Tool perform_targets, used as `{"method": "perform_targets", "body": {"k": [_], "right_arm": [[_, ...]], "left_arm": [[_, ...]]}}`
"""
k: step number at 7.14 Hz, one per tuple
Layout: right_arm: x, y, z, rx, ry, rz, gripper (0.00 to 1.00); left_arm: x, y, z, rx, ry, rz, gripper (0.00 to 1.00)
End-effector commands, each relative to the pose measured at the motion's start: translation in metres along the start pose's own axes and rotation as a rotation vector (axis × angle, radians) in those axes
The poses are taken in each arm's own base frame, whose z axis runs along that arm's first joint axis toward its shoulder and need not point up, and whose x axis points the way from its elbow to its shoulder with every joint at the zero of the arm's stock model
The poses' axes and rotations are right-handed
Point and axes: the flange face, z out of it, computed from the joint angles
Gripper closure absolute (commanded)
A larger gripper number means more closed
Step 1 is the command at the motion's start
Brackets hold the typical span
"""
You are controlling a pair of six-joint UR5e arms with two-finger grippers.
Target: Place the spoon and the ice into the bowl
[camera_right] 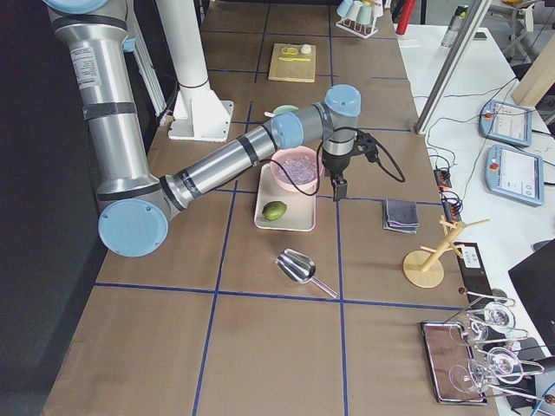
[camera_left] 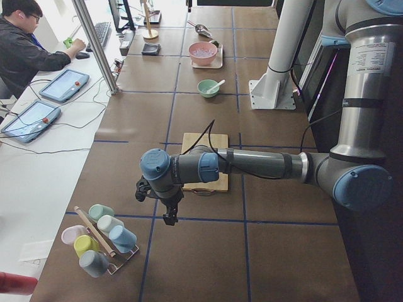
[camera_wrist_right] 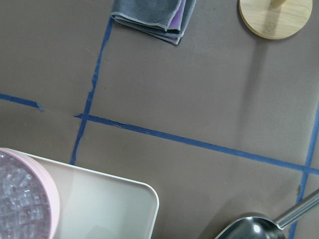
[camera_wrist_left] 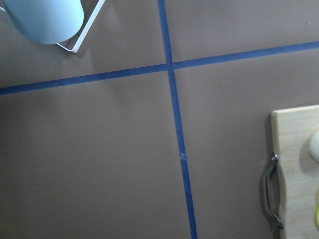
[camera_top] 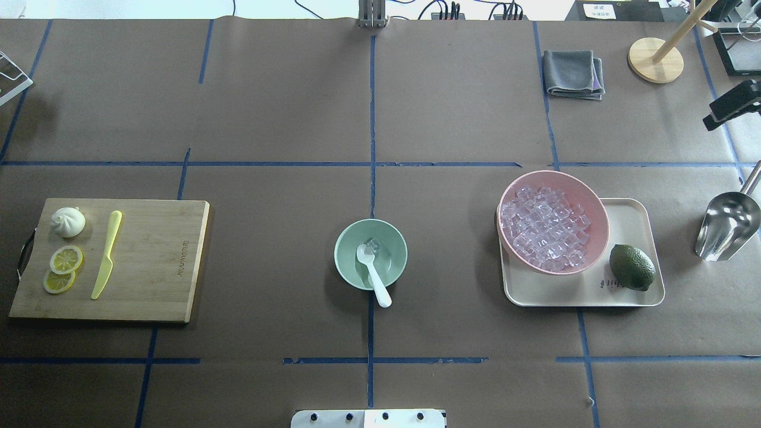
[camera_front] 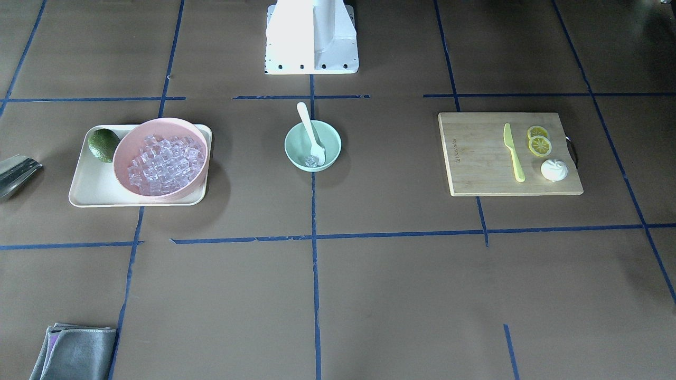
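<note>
The mint-green bowl stands at the table's middle and also shows in the overhead view. The white spoon lies with its scoop inside the bowl and its handle over the rim on the robot's side. One clear ice cube lies in the bowl by the scoop. Many more ice cubes fill the pink bowl. The left gripper hangs past the cutting board. The right gripper hangs beside the pink bowl. Both grippers are open.
The pink bowl and a dark green fruit sit on a cream tray. A metal scoop lies beside the tray. A cutting board holds a yellow-green knife, lemon slices and a white bun. A grey cloth lies at the far right.
</note>
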Motion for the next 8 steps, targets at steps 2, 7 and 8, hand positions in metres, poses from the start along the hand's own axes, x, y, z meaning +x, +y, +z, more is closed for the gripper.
{"method": "perform_targets", "body": {"k": [2, 7, 8], "right_arm": [[0.119, 0.041, 0.002, -0.015, -0.089, 0.033, 0.0], [0.248, 0.096, 0.051, 0.033, -0.069, 0.094, 0.0], [0.253, 0.112, 0.061, 0.021, -0.072, 0.114, 0.0]], "left_arm": [[-0.008, 0.012, 0.003, 0.017, -0.005, 0.011, 0.0], [-0.013, 0.023, 0.011, 0.024, -0.002, 0.016, 0.0], [-0.013, 0.023, 0.011, 0.025, -0.002, 0.017, 0.0]]}}
